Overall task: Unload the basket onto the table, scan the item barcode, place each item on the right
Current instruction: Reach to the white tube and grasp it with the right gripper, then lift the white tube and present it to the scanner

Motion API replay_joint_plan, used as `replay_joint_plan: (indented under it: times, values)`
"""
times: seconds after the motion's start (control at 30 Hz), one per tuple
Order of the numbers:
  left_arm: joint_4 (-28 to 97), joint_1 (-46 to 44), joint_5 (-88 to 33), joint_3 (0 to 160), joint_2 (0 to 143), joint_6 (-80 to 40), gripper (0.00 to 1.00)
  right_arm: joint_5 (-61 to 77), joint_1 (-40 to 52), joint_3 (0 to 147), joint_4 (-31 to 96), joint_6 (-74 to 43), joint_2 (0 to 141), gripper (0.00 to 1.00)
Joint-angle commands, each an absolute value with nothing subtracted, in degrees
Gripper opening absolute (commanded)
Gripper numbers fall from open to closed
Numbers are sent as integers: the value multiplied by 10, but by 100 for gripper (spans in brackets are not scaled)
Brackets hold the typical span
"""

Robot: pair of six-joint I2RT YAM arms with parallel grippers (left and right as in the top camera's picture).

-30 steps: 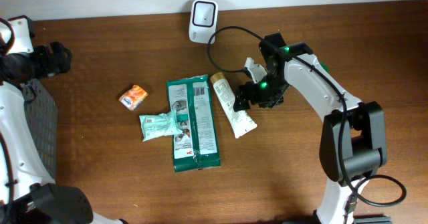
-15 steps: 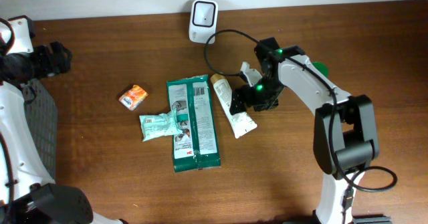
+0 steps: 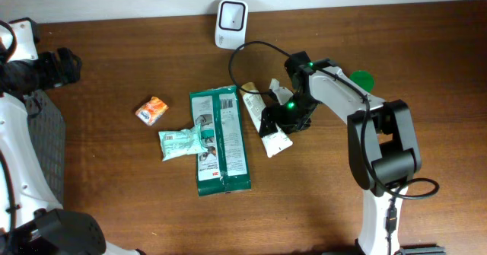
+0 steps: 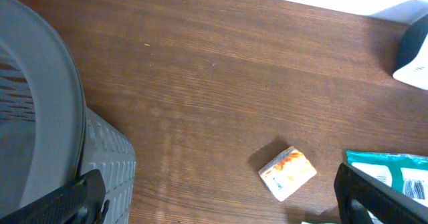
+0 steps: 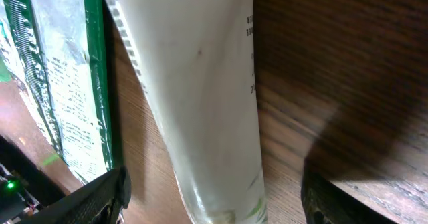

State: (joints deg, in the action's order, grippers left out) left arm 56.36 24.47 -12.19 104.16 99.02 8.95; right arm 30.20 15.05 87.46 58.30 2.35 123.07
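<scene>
Overhead, the right gripper (image 3: 275,122) hides much of the white tube (image 3: 278,142)

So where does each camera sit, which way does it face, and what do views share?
Overhead: above the table, looking straight down; both arms show, right end effector over the white tube.
Left wrist: on the left arm, facing down at the orange packet; own fingertips at bottom corners.
Right wrist: close over the tube; fingertips either side.
Shared: overhead also shows packet and tube.
</scene>
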Motion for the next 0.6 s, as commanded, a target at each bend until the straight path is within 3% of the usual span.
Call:
replay_joint_plan:
  times: [0.0, 0.03, 0.1, 0.27, 0.3, 0.57]
  values:
    - [563, 249, -122, 1049, 988, 84, 99, 302, 155, 838, 557, 25, 1241, 80]
    - [563, 249, -122, 1049, 988, 84, 99, 305, 155, 835, 554, 25, 1241, 79]
    - [563, 249, -122, 1049, 988, 84, 99, 305, 155, 835, 552, 25, 1241, 64]
    - [563, 249, -122, 1049, 988, 84, 99, 304, 154, 835, 552, 9, 1241, 8]
    - [563, 249, -122, 1049, 988, 84, 99, 305, 153, 836, 551, -4, 1241, 4]
    - [563, 249, -122, 1049, 988, 84, 99, 388, 152, 876, 553, 17, 1181, 4]
